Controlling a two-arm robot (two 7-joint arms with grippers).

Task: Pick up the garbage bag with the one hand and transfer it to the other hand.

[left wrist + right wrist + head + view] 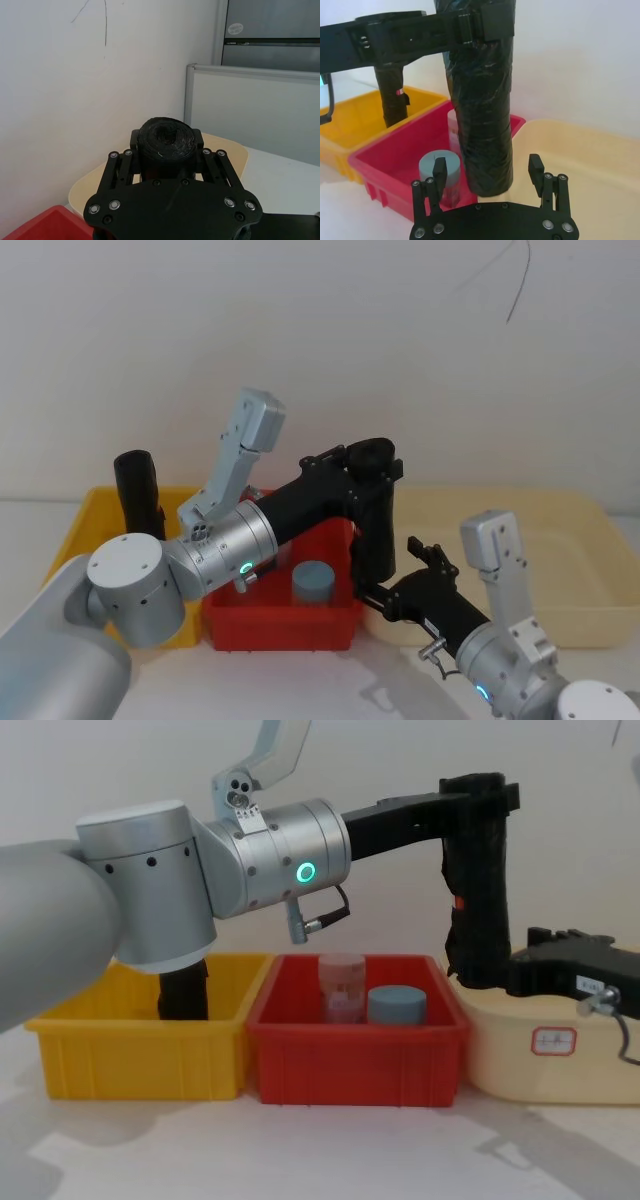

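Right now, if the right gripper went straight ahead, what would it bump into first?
Most likely the black garbage bag roll, held upright by the left gripper. Its lower end hangs just ahead of the open right gripper, though depth is hard to judge.

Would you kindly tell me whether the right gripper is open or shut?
Open: the right gripper has its fingers apart on either side of the garbage bag roll, near its lower end, with gaps showing.
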